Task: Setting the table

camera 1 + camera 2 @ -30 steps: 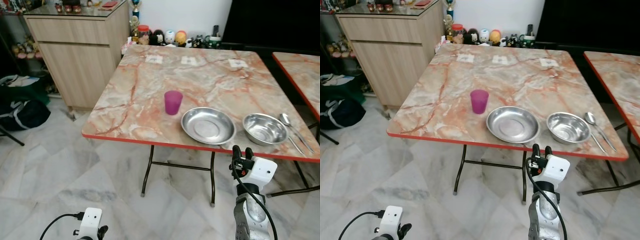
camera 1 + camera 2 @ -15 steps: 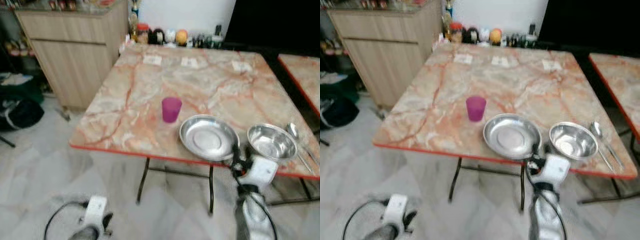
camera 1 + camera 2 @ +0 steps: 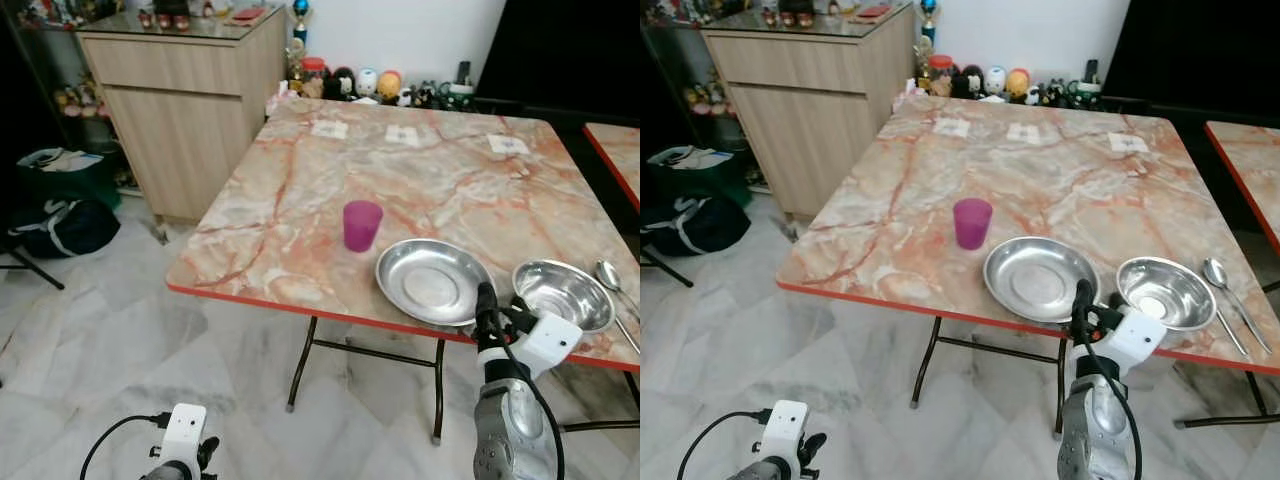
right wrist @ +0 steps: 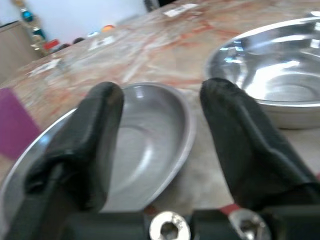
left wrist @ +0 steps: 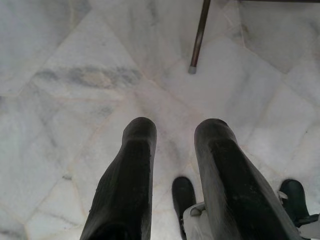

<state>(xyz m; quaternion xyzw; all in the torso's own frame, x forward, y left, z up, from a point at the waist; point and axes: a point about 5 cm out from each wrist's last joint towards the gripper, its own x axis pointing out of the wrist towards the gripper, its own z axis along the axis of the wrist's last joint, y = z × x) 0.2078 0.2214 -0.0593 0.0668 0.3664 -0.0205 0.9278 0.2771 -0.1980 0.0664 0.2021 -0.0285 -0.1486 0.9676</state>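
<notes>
On the marble table [image 3: 300, 215] stand a purple cup [image 3: 362, 224], a steel plate [image 3: 433, 281] and a steel bowl [image 3: 562, 294] in a row near the front edge. A spoon [image 3: 612, 280] lies right of the bowl. My right gripper [image 4: 164, 92] is open and empty at the table's front edge, a little above the top, facing the gap between the plate [image 4: 140, 145] and the bowl [image 4: 280, 75]. My left gripper [image 5: 177, 127] hangs low over the floor, open and empty.
A wooden cabinet [image 3: 190, 100] stands left of the table, with dark bags [image 3: 60, 215] on the floor beside it. Figurines [image 3: 370, 82] line the table's far edge. A second table [image 3: 615, 150] is at the right. Metal table legs [image 3: 300, 365] stand ahead.
The view swung and has steadied, with the table a little nearer. My right gripper moved a little forward at the same height. The dishes have not moved.
</notes>
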